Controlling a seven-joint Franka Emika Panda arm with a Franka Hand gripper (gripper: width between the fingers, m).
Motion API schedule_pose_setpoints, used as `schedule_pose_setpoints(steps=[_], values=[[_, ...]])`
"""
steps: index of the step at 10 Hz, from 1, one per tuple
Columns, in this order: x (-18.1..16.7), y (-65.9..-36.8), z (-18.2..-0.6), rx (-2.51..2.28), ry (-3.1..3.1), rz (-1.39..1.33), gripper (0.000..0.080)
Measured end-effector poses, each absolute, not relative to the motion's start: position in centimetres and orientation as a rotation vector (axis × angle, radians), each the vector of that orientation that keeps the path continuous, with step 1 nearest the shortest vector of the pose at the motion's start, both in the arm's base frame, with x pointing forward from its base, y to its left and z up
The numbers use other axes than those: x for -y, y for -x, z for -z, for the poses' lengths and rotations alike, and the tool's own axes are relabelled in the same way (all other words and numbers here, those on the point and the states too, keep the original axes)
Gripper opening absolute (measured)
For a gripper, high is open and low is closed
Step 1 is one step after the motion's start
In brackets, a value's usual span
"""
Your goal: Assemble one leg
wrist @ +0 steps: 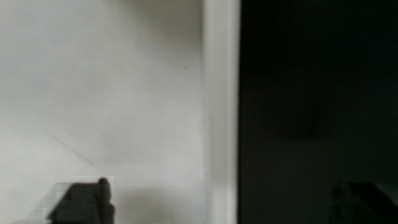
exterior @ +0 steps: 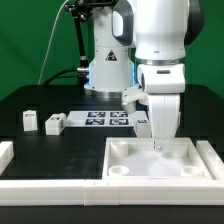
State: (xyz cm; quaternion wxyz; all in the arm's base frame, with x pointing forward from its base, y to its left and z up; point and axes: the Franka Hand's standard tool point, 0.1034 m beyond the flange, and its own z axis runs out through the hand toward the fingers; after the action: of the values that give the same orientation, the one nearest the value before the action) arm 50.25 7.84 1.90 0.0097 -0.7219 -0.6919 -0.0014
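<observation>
Two legs (exterior: 29,120) (exterior: 55,123), small white blocks with tags, stand on the black table at the exterior view's left. A third white block (exterior: 143,125) shows just beside the gripper, partly hidden by it. My gripper (exterior: 158,143) points straight down at the far edge of the large white panel (exterior: 140,165). In the wrist view my gripper (wrist: 222,198) is open. One dark fingertip (wrist: 82,200) is over the white panel (wrist: 98,90) and the other over the black table. The panel's rim (wrist: 222,90) runs between them. No leg shows in the wrist view.
The marker board (exterior: 105,118) lies on the table behind the panel, next to the arm's base. Long white border bars run along the front (exterior: 60,186), the left (exterior: 5,153) and the right (exterior: 212,160). The panel has round corner sockets (exterior: 119,170).
</observation>
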Motion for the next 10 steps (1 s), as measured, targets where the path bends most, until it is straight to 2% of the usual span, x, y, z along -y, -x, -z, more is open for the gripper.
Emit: schedule_pose_setpoints(steps=[4, 5, 8, 10], values=[[-7.8, -50.3, -1.9, 2.16, 2.254, 0.005, 0.0649], [-8.0, -50.1, -2.5, 2.113, 2.305, 0.006, 0.0649], [-8.6, -47.6, -5.7, 2.038, 2.411, 0.03, 0.0649], [-9.0, -46.3, -6.5, 1.991, 2.456, 0.029, 0.0649]])
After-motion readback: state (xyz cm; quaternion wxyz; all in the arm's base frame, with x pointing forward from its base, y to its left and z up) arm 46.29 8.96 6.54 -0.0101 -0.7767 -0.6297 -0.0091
